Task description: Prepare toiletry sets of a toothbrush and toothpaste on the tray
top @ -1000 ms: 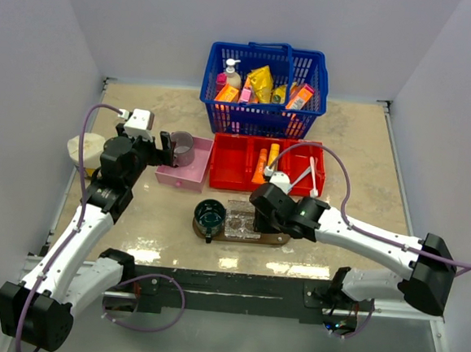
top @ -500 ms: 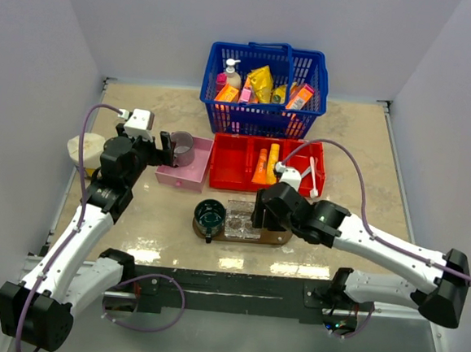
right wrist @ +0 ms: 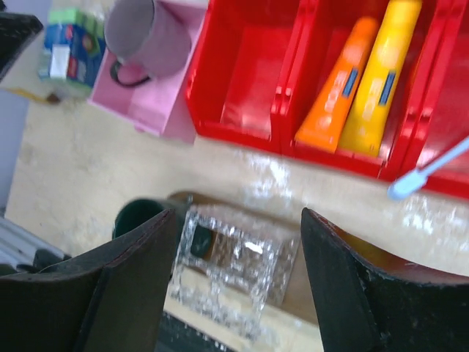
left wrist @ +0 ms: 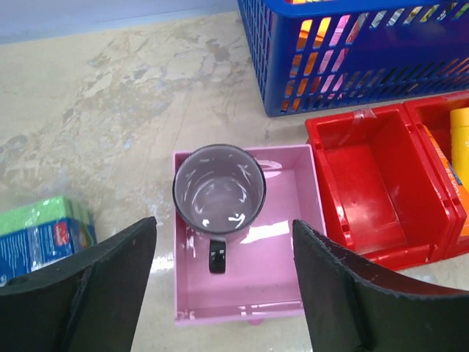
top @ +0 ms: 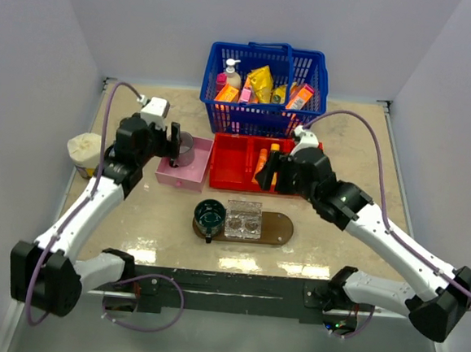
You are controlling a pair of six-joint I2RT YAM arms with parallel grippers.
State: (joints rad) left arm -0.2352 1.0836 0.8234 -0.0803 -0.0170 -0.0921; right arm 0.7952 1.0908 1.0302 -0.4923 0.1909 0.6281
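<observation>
Across the marbled bench (top: pixel 360 153), your right end effector (right wrist: pixel 238 220) hangs wide and empty over the red bin (right wrist: pixel 242 81), where toothpaste (right wrist: pixel 333 99) and toothbrush (right wrist: pixel 432 165) lie; the tray (top: pixel 282 229) holds neither yet. The pick looks to be starting: next, lower squarely onto one tube.

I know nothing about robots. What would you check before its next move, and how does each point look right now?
1. Right hand open and empty: ok.
2. Both tubes lie side by side in the red bin's middle compartment: ok.
3. Toothbrush located: cannot tell, only a tip shows.
4. Bare space at the tray's right end: ok.
5. Left hand out of the way, open over the mug: ok.
</observation>
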